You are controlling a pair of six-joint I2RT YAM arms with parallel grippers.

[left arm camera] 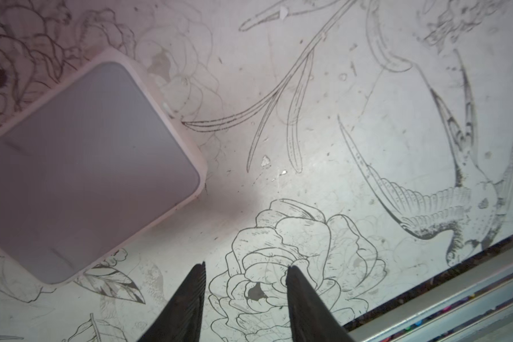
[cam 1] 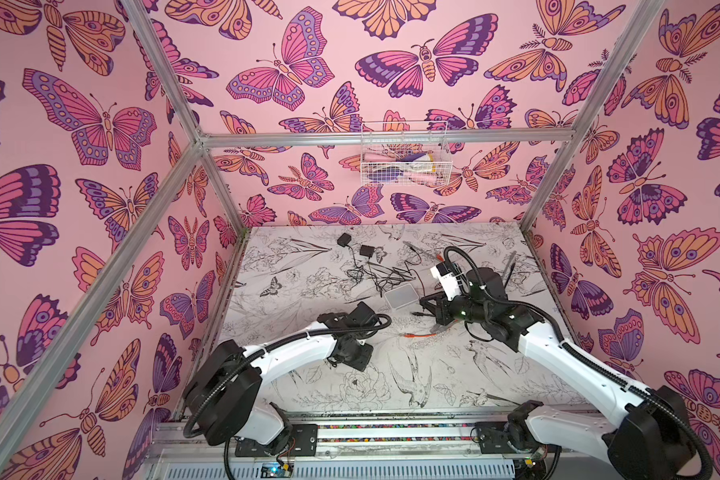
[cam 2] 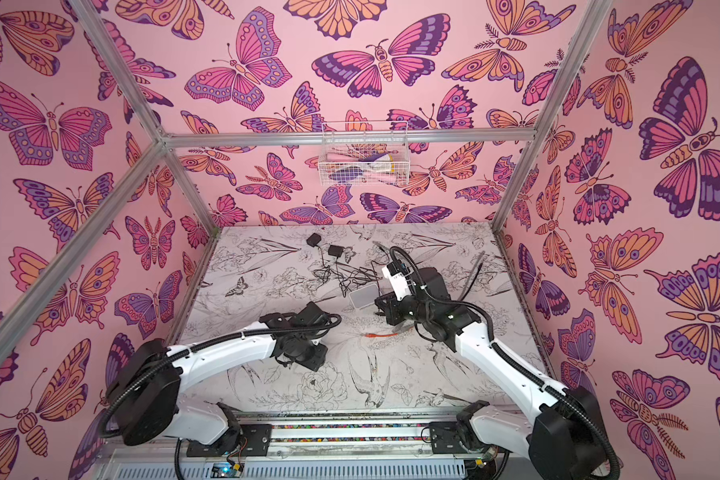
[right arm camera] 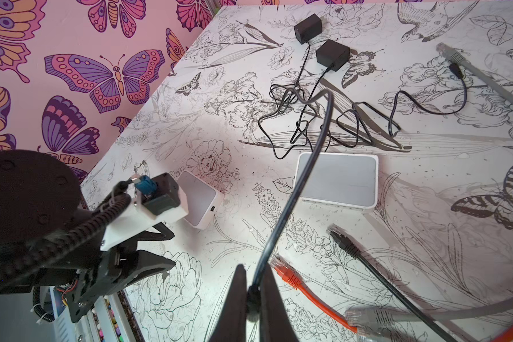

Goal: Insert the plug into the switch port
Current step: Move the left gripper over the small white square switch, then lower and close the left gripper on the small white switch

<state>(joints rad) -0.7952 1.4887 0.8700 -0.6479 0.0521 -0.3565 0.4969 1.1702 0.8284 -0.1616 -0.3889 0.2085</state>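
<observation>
Right gripper (right arm camera: pixel 253 268) jaws clamped on black power cable (right arm camera: pixel 282 220), near white switch (right arm camera: pixel 338 180) — nothing inserted yet. Left gripper (left arm camera: pixel 246 266) jaws apart, empty.

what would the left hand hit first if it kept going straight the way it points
Most likely the bare table, on the printed flower. The left hand is open with nothing between its fingers, and the white switch lies off to one side; depth is unclear.
</observation>
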